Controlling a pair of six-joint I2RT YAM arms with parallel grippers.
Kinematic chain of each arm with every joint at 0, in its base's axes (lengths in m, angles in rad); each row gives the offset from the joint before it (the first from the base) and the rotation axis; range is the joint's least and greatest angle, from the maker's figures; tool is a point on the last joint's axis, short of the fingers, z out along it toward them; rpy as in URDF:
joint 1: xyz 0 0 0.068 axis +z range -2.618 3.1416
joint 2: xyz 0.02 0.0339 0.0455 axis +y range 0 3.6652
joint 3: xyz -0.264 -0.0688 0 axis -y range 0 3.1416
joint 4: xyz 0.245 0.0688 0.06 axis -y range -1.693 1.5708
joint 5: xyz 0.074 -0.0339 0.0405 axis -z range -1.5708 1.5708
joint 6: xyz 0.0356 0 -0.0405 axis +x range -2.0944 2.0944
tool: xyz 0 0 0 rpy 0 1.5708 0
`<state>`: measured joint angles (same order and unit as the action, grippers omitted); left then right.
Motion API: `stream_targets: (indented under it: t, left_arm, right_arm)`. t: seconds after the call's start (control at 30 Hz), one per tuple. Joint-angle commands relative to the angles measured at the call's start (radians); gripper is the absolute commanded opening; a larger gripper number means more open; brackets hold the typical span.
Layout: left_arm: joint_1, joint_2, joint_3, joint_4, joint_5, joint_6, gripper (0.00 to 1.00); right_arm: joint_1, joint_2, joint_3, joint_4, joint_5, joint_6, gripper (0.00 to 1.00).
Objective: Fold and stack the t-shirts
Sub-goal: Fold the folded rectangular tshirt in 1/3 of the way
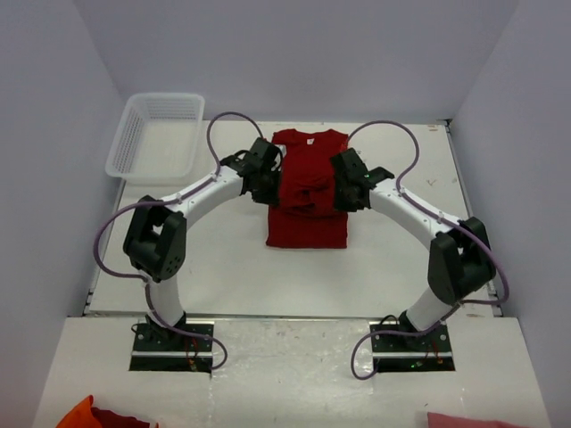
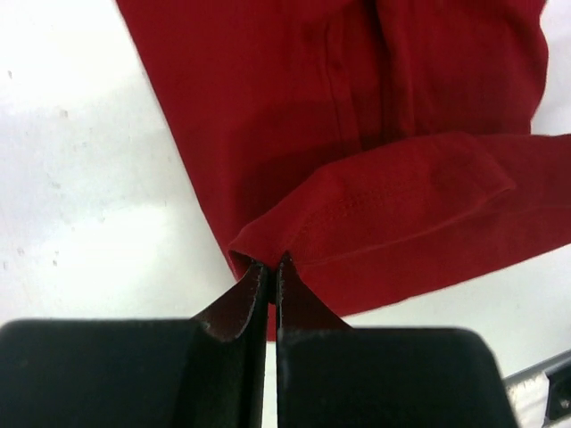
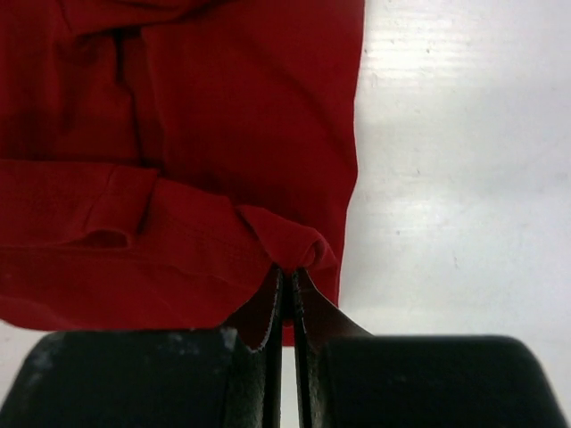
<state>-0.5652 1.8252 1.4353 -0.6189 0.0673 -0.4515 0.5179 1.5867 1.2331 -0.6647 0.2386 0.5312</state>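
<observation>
Fingers: left fingers (image 2: pixel 234 312) and right fingers (image 3: pixel 259 316) are pressed together, each pinching a hem fold of the red t-shirt (image 1: pixel 308 234) | Place: t-shirt is laid at the middle of the counter (image 1: pixel 223 267) | Risk: cloth may be lost from so thin a pinch, and the fold dropped crooked | Views: pinches are seen only from the wrists; whole shirt only from above

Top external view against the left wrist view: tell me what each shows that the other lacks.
Top external only: the white mesh basket at far left, the right gripper, and the whole outline of the dark red t-shirt. Left wrist only: the left gripper shut on a stitched hem fold. Both: that t-shirt lying on the white table.
</observation>
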Motion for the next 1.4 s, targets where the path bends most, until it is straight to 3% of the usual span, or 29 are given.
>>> stream_targets:
  t: [0.0, 0.3, 0.5, 0.6, 0.63, 0.7, 0.8, 0.9, 0.93, 1.03, 1.07, 1.1, 1.13, 1.17, 1.2, 1.37]
  left_arm:
    - [0.021, 0.072, 0.126, -0.039, 0.000, 0.056, 0.00]
    - [0.079, 0.200, 0.255, -0.050, 0.034, 0.085, 0.00]
    - [0.096, 0.281, 0.347, -0.053, -0.015, 0.106, 0.01]
    - [0.102, 0.334, 0.434, -0.039, -0.053, 0.135, 0.25]
    - [0.102, 0.344, 0.453, -0.006, -0.063, 0.148, 0.38]
    - [0.102, 0.347, 0.491, 0.034, -0.150, 0.175, 0.53]
    - [0.103, 0.284, 0.520, 0.093, -0.208, 0.207, 0.59]
    - [0.094, 0.116, 0.427, 0.187, -0.282, 0.179, 0.66]
    - [0.096, 0.077, 0.398, 0.215, -0.258, 0.153, 0.71]
    - [0.094, 0.019, 0.311, 0.182, -0.113, 0.076, 0.69]
    - [0.091, 0.023, 0.288, 0.173, -0.071, 0.057, 0.66]
    - [0.084, 0.023, 0.255, 0.176, -0.016, 0.036, 0.56]
    - [0.058, 0.022, 0.220, 0.197, 0.039, 0.033, 0.47]
    - [0.044, 0.022, 0.155, 0.206, 0.048, 0.030, 0.32]
    - [0.030, 0.022, 0.119, 0.225, 0.083, 0.025, 0.00]
    - [0.007, 0.074, -0.027, 0.381, 0.276, -0.026, 0.00]
  right_arm:
    - [-0.019, 0.074, 0.074, 0.028, -0.064, -0.094, 0.00]
    - [-0.084, 0.226, 0.183, 0.040, -0.110, -0.128, 0.00]
    - [-0.143, 0.329, 0.290, 0.011, -0.107, -0.152, 0.00]
    - [-0.183, 0.398, 0.394, -0.012, -0.117, -0.174, 0.02]
    - [-0.194, 0.444, 0.455, -0.022, -0.120, -0.178, 0.17]
    - [-0.213, 0.472, 0.502, -0.024, -0.095, -0.192, 0.39]
    - [-0.231, 0.469, 0.572, -0.030, -0.012, -0.235, 0.67]
    - [-0.248, 0.386, 0.583, -0.046, -0.021, -0.255, 0.73]
    - [-0.248, 0.359, 0.559, -0.042, -0.027, -0.255, 0.74]
    - [-0.243, 0.259, 0.487, -0.058, -0.074, -0.232, 0.74]
    - [-0.234, 0.215, 0.462, -0.055, -0.081, -0.228, 0.74]
    - [-0.228, 0.190, 0.427, -0.043, -0.091, -0.218, 0.72]
    - [-0.225, 0.168, 0.354, -0.023, -0.125, -0.217, 0.59]
    - [-0.222, 0.148, 0.329, -0.003, -0.168, -0.202, 0.38]
    - [-0.223, 0.144, 0.307, 0.002, -0.229, -0.186, 0.02]
    - [-0.222, 0.208, 0.233, 0.080, -0.510, -0.134, 0.00]
